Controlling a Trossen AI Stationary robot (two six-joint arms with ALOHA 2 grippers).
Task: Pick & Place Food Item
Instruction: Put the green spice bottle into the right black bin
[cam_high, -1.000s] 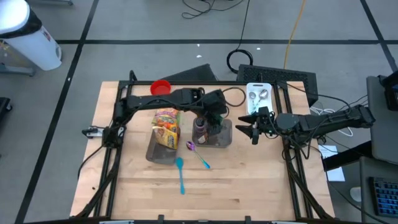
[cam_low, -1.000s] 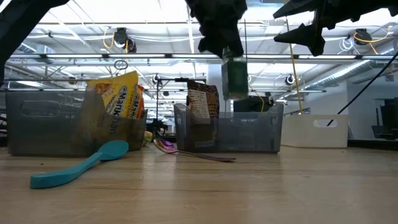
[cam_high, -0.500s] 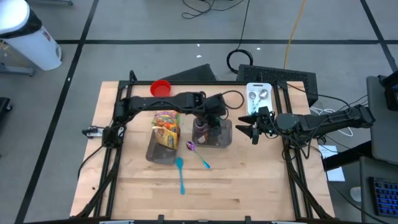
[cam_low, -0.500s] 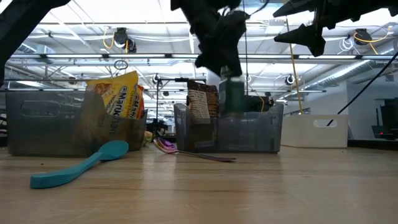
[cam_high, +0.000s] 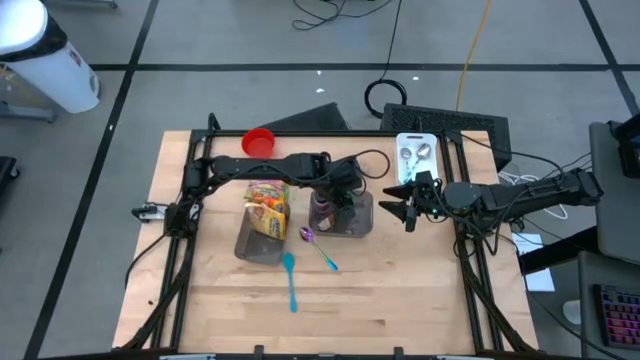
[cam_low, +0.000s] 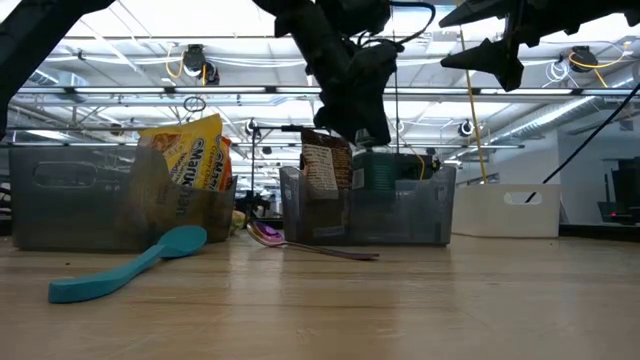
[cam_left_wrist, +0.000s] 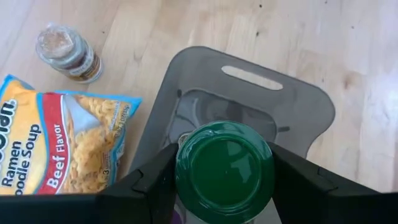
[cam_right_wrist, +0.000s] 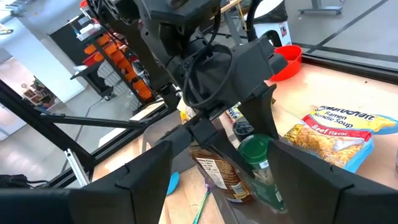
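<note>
— Status, starting left of the grey bin (cam_high: 352, 215)?

— I see the noodle packet (cam_high: 267, 205) standing in the other bin (cam_high: 258, 243) left of it, with a teal spoon (cam_high: 290, 280) and a purple spoon (cam_high: 318, 248) on the desk (cam_high: 400, 290) in front.

— And the jar?

— My left tool (cam_left_wrist: 224, 214) is clamped on the green-lidded jar (cam_left_wrist: 224, 171), jar partly down inside the grey bin, beside a brown packet (cam_low: 325, 165).

— Right side?

— My right tool (cam_high: 404, 208) hangs just right of the grey bin, above the desk, fingers spread, holding nothing.
</note>
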